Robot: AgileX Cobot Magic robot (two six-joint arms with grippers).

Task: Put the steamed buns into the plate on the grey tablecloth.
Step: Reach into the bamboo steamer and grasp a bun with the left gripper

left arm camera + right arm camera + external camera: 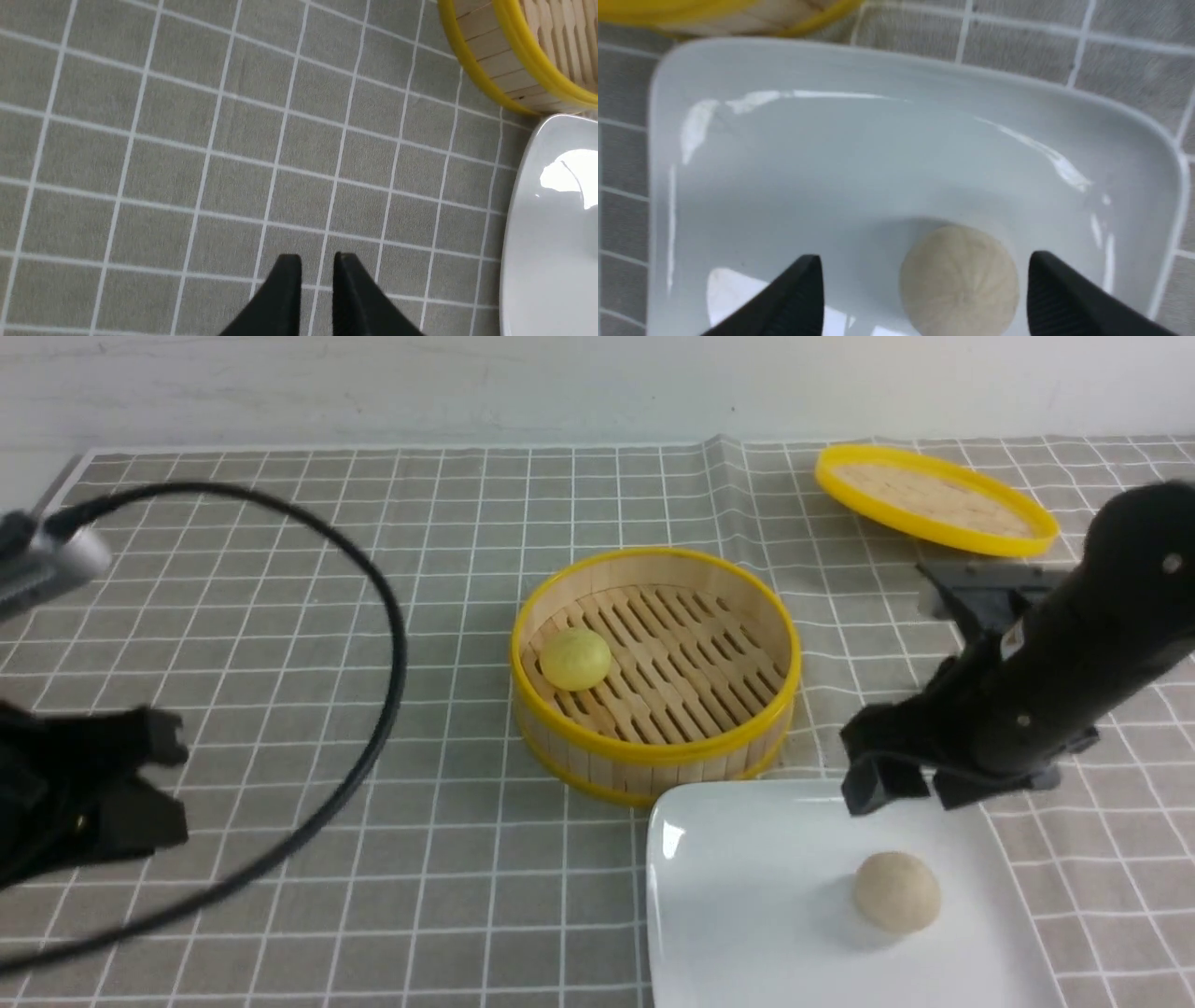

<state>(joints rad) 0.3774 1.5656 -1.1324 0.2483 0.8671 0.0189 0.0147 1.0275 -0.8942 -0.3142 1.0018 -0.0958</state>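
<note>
Front view: beige bun [897, 892] on white plate [803, 915]; yellow bun [575, 659] in steamer basket [653, 761].

Tablecloth: I see the tablecloth [448, 868] lying under the plate, the basket and the lid.
Plate: I have the plate [747, 905] at the near side, right of the scene's centre.
Basket: I see the basket [644, 771] beyond the plate, just beside its far left corner.
Lid: I find the lid [934, 504] at the far right, beyond the basket and well apart from the plate.
First bun: I see the first bun [575, 659] inside the basket, towards its left side.
Second bun: I have the second bun [897, 892] on the plate, right of its middle.
</note>
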